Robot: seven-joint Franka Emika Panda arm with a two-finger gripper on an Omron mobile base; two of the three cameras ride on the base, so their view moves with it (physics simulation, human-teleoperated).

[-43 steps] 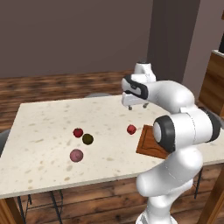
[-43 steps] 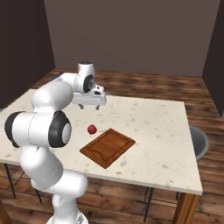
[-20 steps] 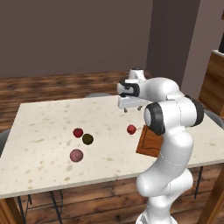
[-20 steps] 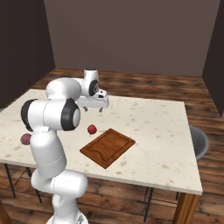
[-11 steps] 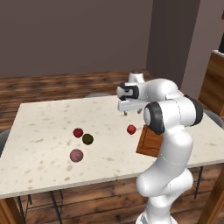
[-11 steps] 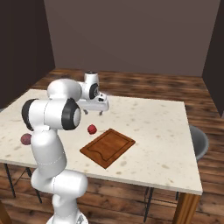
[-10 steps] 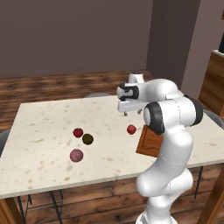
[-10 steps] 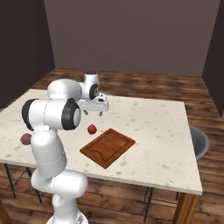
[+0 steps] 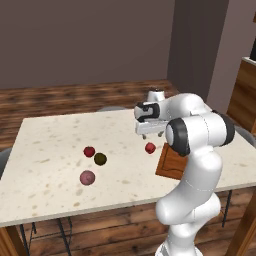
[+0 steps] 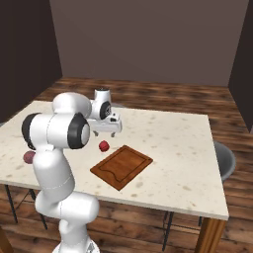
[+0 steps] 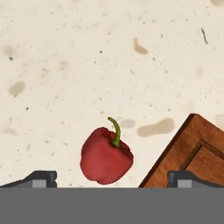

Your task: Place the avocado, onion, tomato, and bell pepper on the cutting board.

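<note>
The red bell pepper (image 9: 150, 147) (image 10: 103, 146) lies on the table just left of the cutting board (image 9: 170, 162) (image 10: 122, 166). My gripper (image 9: 149, 134) (image 10: 106, 131) hangs open right above the pepper, holding nothing. In the hand view the bell pepper (image 11: 106, 157) with its green stem sits between the two fingertips (image 11: 41, 178), and a corner of the cutting board (image 11: 192, 148) shows at the right. Farther left on the table lie the tomato (image 9: 89, 151), the dark avocado (image 9: 100, 159) and the pink onion (image 9: 87, 177) (image 10: 29, 157). My arm hides part of the board in the left base view.
The speckled table (image 9: 50, 135) (image 10: 173, 143) stands on a wooden floor. A grey chair (image 10: 225, 160) stands at the table's right side. A wooden cabinet (image 9: 242, 95) rises at the far right.
The open gripper has sunk a little toward the bell pepper. The vegetables and the board have not moved.
</note>
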